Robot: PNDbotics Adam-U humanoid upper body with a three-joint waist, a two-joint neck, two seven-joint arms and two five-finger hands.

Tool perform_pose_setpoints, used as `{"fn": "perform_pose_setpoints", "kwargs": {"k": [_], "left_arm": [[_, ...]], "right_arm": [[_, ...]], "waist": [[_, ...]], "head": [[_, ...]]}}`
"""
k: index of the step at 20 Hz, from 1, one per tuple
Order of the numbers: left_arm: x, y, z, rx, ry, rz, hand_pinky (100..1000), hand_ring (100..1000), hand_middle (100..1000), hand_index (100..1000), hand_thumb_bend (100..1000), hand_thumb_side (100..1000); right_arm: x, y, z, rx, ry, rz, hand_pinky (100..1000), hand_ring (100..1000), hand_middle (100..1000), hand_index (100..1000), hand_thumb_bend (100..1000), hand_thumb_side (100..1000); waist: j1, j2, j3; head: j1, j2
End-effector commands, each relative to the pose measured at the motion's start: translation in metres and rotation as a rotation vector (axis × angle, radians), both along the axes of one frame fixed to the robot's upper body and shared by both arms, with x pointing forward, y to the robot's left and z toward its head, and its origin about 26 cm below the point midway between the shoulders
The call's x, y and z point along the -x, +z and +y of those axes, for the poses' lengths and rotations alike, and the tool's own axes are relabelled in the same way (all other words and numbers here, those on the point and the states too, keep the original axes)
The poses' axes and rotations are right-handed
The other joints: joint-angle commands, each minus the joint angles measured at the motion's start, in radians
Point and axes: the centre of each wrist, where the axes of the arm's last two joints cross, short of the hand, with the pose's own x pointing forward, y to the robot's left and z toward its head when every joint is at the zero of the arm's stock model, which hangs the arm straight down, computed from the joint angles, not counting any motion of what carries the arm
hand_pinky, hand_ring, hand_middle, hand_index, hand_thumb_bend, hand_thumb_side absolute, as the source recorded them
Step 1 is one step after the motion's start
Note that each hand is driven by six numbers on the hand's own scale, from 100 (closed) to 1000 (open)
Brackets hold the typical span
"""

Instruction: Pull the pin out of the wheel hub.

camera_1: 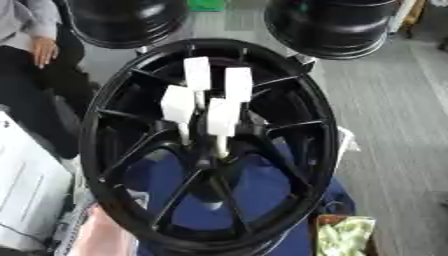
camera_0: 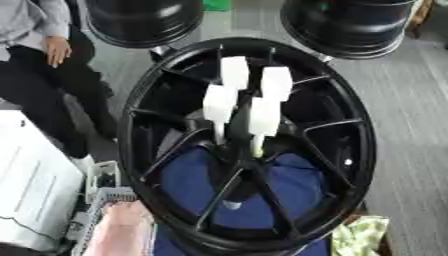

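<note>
Neither robot hand shows in either view, so hand state can't be told. Wheel hub is a black multi-spoke rim, sitting centre frame with its open face toward the camera. 4 white block-headed pins stand up from the hub centre, clustered close together: 2 farther back, 2 nearer. Each has a thin pale stem running down into the hub; the front right pin shows its stem most clearly. All 4 are seated in the hub, none pulled clear. Blue cloth is visible through the lower spokes, under the rim. 2 more black rims sit at the far edge, left and right. White box at lower left, just beside the rim. Yellow-green rag at lower right. Grey floor to the right.
</note>
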Motion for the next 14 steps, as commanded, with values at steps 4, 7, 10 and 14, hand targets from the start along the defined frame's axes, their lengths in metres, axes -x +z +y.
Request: {"fn": "perform_pose_setpoints", "kwargs": {"k": [4,7,10,14], "left_arm": [[0.002,0.009,0.001,-0.037,0.000,-0.020,594,1000,730,741,521,699],[0.002,0.010,0.001,-0.043,-0.006,-0.017,593,1000,730,740,521,700],[0.002,0.010,0.000,-0.049,-0.012,-0.012,592,1000,730,740,520,700],[0.002,0.011,-0.001,-0.057,-0.020,-0.010,592,1000,730,740,520,700]], "right_arm": [[0.012,0.043,0.000,0.301,-0.030,0.043,877,735,816,870,100,268],[0.015,0.059,0.004,0.426,-0.041,0.130,878,771,823,877,100,211],[0.017,0.070,0.012,0.548,-0.037,0.213,880,808,832,886,100,175],[0.017,0.078,0.029,0.724,0.015,0.327,882,849,843,896,100,199]], "waist": [[-0.011,-0.025,-0.002],[-0.017,-0.024,-0.002],[-0.021,-0.023,0.002],[-0.027,-0.022,0.008]], "head": [[-0.007,0.005],[-0.011,0.005],[-0.017,0.005],[-0.024,0.005]]}}
